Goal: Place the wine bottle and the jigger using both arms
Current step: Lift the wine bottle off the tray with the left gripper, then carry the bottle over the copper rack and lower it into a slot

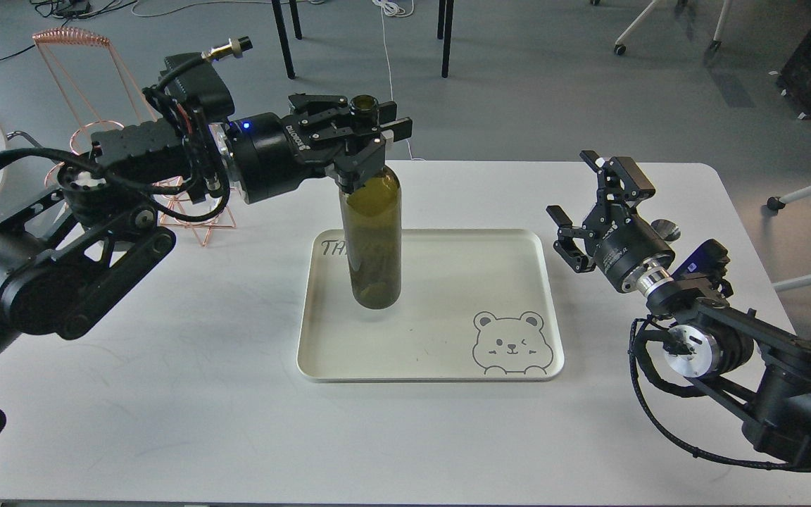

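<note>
The wine bottle (375, 239) is dark olive-green and stands upright over the left half of the cream tray (434, 374). My left gripper (362, 144) comes in from the left and is shut on the bottle's neck just under its mouth. The bottle's base looks slightly raised off the tray. My right gripper (592, 211) is open and empty, to the right of the tray and above the table. The jigger (664, 229) is a small silver piece on the table just behind my right gripper, partly hidden by my wrist.
The tray has a bear drawing (511, 343) in its front right corner. A copper wire rack (89, 91) stands at the table's back left, behind my left arm. The white table (201, 394) ends just past my right arm. Chair legs stand on the floor beyond.
</note>
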You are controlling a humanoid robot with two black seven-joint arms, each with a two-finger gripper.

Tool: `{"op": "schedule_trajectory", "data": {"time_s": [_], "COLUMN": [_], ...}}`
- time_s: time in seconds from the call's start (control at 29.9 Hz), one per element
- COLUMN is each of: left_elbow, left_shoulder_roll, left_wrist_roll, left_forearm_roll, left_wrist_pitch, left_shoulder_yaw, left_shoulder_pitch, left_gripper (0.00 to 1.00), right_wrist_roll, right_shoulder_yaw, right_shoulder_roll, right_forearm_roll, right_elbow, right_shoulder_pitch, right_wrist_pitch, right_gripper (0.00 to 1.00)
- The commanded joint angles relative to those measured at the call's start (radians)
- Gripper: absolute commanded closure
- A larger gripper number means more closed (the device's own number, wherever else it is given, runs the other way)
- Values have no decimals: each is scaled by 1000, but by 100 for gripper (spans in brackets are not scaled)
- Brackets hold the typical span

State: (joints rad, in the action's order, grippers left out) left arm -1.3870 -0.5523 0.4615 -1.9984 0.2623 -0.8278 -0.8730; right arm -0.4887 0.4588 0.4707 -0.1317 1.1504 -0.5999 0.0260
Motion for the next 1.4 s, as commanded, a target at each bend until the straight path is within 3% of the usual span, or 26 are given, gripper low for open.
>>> {"op": "schedule_trajectory", "data": {"time_s": [0.0,0.2,0.3,0.4,0.6,0.9,1.37], "left_elbow": [5,65,147,268,359,568,572], "left_shoulder_roll": [-110,-325,-363,-359,-304,-206,-209], "left_wrist_roll": [0,9,11,9,3,13,20], "left_forearm_roll": [91,231,253,256,244,245,245], "left_wrist_pitch": [52,120,114,110,46,-115,-124], "left_shoulder_yaw": [1,12,13,13,38,278,311], "left_shoulder_pitch": [-92,-150,-152,-178,-207,-351,-356], "left_gripper": [88,87,87,87,87,88,88], "right_wrist_roll": [0,0,0,0,0,0,0], "right_shoulder_yaw": [0,0,-2,-2,-3,0,0], "right_shoulder_roll": [0,-1,-1,-3,-3,-3,-1], "right_forearm_roll": [0,-9,-26,-29,-29,-29,-29], "right_elbow": [0,0,0,0,-1,0,0], "right_shoulder_pitch": [0,6,8,14,15,17,17], "right_wrist_pitch": [0,0,0,0,0,0,0], "right_gripper": [1,1,1,1,1,1,1]}}
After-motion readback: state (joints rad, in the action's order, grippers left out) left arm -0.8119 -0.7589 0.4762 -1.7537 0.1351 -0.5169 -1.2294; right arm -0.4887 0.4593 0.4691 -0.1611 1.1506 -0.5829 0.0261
